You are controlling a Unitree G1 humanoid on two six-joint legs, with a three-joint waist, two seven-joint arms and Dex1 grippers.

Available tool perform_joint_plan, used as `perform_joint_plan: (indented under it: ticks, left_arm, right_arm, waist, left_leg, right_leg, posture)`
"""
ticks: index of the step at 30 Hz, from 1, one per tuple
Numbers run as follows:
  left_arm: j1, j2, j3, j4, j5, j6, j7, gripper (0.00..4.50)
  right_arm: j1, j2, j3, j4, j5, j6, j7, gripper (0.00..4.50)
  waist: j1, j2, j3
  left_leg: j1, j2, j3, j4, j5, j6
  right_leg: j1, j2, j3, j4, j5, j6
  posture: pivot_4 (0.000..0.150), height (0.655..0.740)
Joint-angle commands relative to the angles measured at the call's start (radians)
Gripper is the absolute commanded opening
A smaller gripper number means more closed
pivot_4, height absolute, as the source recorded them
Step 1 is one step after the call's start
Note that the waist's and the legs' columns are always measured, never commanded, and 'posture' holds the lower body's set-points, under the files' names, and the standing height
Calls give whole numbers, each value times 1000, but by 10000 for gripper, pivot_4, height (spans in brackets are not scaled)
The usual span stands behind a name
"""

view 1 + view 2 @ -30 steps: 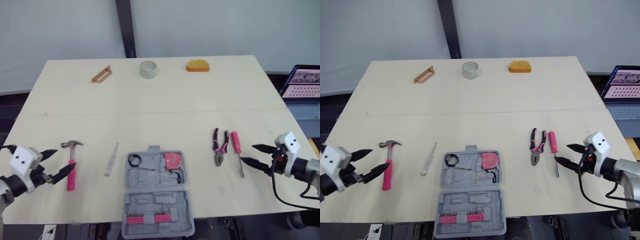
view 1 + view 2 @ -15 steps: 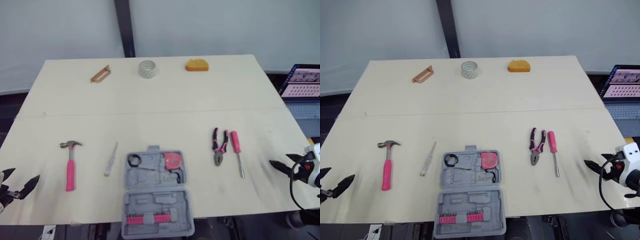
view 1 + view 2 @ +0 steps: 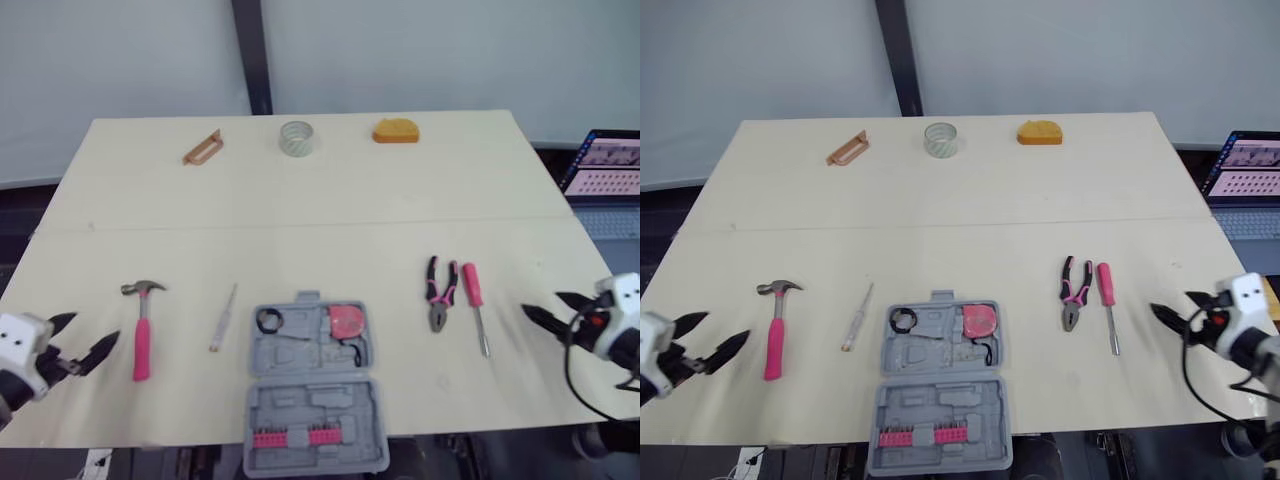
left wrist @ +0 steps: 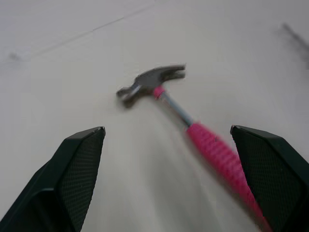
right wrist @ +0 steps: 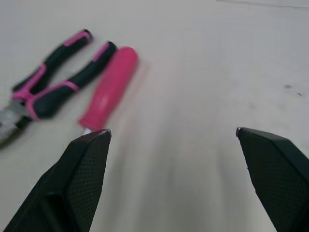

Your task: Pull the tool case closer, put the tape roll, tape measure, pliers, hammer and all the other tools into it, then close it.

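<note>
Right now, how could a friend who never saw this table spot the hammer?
Start at the pale table; find the open grey tool case at its near edge. Go toward the robot's left, past the thin pale tool, to the hammer. Unlike that skinny neighbour, it has a dark claw head and a thick pink handle.

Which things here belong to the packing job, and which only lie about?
Job: open grey plastic tool case; pink-handled hammer; pink-and-black pliers; pink-handled screwdriver; slim pale screwdriver; clear tape roll; pink tape measure; flat brown tool.
Lying about: open laptop at right.
</note>
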Motion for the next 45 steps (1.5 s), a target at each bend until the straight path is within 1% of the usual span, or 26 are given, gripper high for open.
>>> perform_joint_plan:
  ticks: [1, 5, 9, 13, 18, 27, 41, 42, 43, 45]
  left_arm:
    - [-66, -20, -136, -200, -29, 64, -20, 45000]
    - [-158, -44, -286, -307, -24, 103, -52, 45000]
    - [-279, -64, -449, -356, -10, 113, -125, 45000]
    - [-391, -94, -573, -357, 1, 98, -193, 45000]
    - [-507, -165, -689, -350, 21, 76, -235, 45000]
    - [-569, -207, -730, -308, 43, 51, -254, 45000]
    - [-585, -228, -738, -307, 62, 43, -253, 45000]
    - [-586, -230, -739, -309, 64, 44, -251, 45000]
    - [-586, -231, -739, -309, 64, 42, -250, 45000]
    - [-586, -232, -738, -308, 66, 40, -249, 45000]
  right_arm:
    - [60, 94, 6, -333, 57, 183, -190, 43875]
    - [92, 219, 83, -538, 16, 290, -373, 43875]
    - [95, 333, 139, -646, -44, 352, -541, 43875]
    - [119, 391, 176, -740, -77, 407, -628, 43875]
    - [161, 450, 223, -787, -106, 463, -701, 43875]
    - [147, 519, 256, -741, -167, 467, -778, 43875]
    - [82, 578, 260, -608, -234, 416, -799, 43875]
    - [80, 581, 258, -605, -236, 415, -800, 38534]
    - [78, 582, 259, -599, -242, 409, -802, 35222]
    - [77, 586, 260, -589, -246, 403, -804, 26054]
  waist:
    - [9, 0, 0]
    - [11, 0, 0]
    - [14, 1, 0]
    - [16, 1, 0]
    - [18, 1, 0]
    - [9, 1, 0]
    - [-2, 1, -1]
    - [-4, 1, -1]
    - [-4, 1, -1]
    - [-5, 1, -1]
  left_leg:
    - [0, 0, 0, 1, 0, 0]
    - [0, 0, 0, 1, 0, 0]
    - [0, 0, 0, 2, 0, 0]
    - [0, -1, 0, 1, 0, 0]
    - [0, -1, 0, 2, 0, 0]
    - [0, -1, 0, 1, 0, 0]
    - [0, -1, 0, 2, 0, 0]
    - [0, -1, 0, 2, 0, 0]
    - [0, -1, 0, 2, 0, 0]
    - [0, -1, 0, 1, 0, 0]
  right_leg:
    - [0, 0, 0, 1, 0, 0]
    - [0, 0, 1, 1, 0, 0]
    - [0, 0, 1, 2, 0, 0]
    - [-1, 0, 1, 2, 0, 0]
    - [-1, 1, 1, 2, 0, 0]
    - [-1, 1, 1, 2, 0, 0]
    - [-1, 1, 1, 2, 0, 0]
    - [-1, 1, 1, 2, 0, 0]
    - [-1, 1, 1, 2, 0, 0]
    - [-1, 1, 1, 2, 0, 0]
  posture:
    - [1500, 7400]
    - [1500, 7400]
    - [1500, 7400]
    - [1500, 7400]
    - [1500, 7400]
    - [1500, 7400]
    - [1500, 7400]
    - [1500, 7400]
    - [1500, 7400]
    - [1500, 7400]
